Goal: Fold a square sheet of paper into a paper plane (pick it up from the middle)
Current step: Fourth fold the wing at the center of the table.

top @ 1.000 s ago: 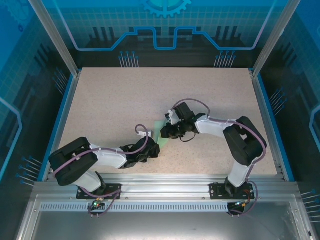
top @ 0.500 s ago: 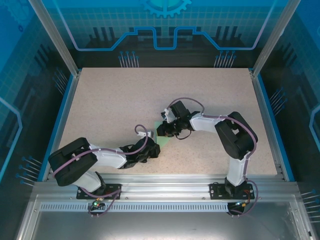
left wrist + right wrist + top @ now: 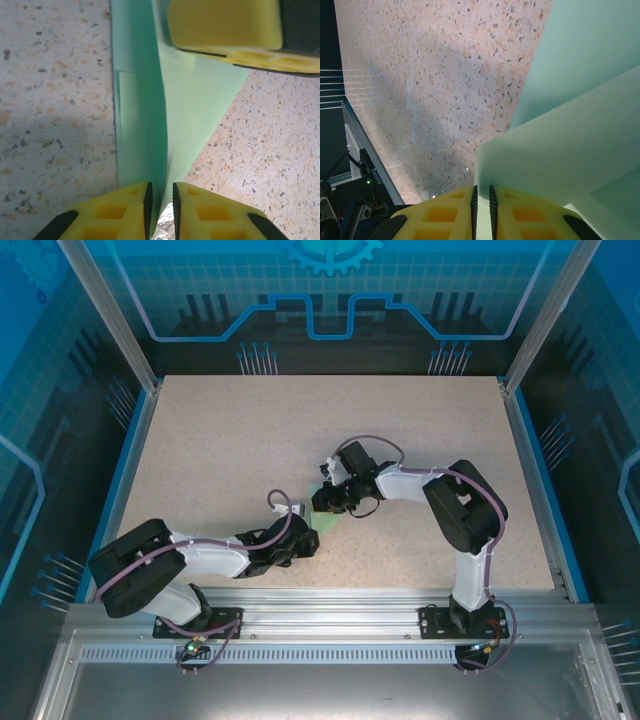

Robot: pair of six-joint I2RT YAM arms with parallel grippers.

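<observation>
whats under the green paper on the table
Speckled tabletop shows on either side of the folded green paper, whose lower layer seems to rest on it. The patch directly beneath is covered by the paper, so nothing there can be checked.

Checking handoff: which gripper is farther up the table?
The right gripper; the left gripper sits nearer the bases, both at the green paper.

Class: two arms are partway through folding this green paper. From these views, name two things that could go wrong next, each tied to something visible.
1. Both the left gripper and right gripper work on the thin folded paper close together; uneven pulls might tear it.
2. The raised flap isn't pressed flat on the table, so it may spring open or crease crookedly.
</observation>
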